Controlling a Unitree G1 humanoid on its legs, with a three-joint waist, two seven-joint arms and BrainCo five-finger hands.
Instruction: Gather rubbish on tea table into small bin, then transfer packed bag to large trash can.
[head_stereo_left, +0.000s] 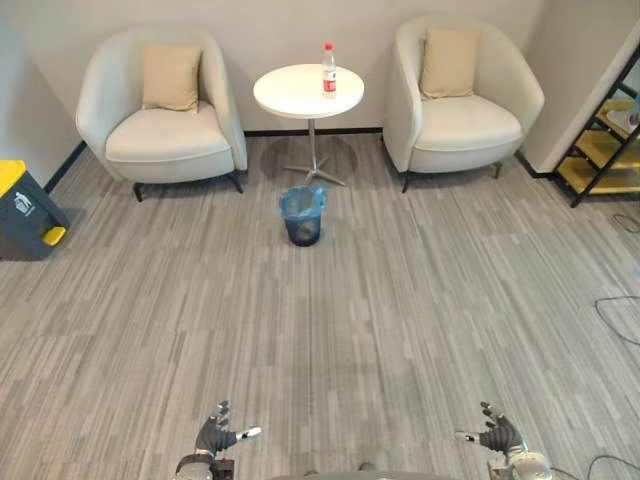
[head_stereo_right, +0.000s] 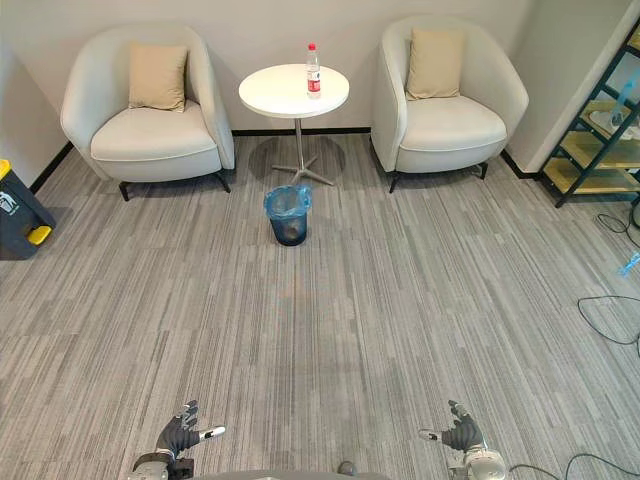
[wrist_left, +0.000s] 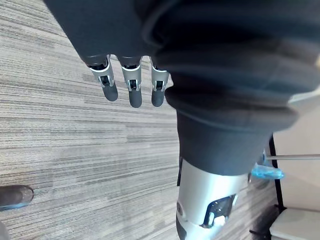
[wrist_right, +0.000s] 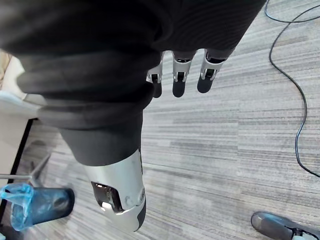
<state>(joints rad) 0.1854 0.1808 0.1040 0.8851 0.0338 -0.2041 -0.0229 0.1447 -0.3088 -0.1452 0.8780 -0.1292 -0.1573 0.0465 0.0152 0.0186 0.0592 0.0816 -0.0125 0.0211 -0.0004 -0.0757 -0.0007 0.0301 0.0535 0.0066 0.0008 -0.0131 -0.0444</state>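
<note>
bottle (head_stereo_left: 328, 70): upright on tea table (head_stereo_left: 290, 95), upper centre.
small bin (head_stereo_left: 302, 215): just below it, lined for rubbish.
left hand (head_stereo_left: 218, 436), right hand (head_stereo_left: 497, 436): our bottom edge, loosely spread, empty.

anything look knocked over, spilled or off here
Nothing stands out. The bottle stands upright on the table, the small bin is upright in front of it with its blue bag in place, and the large can stands upright at the far left.
</note>
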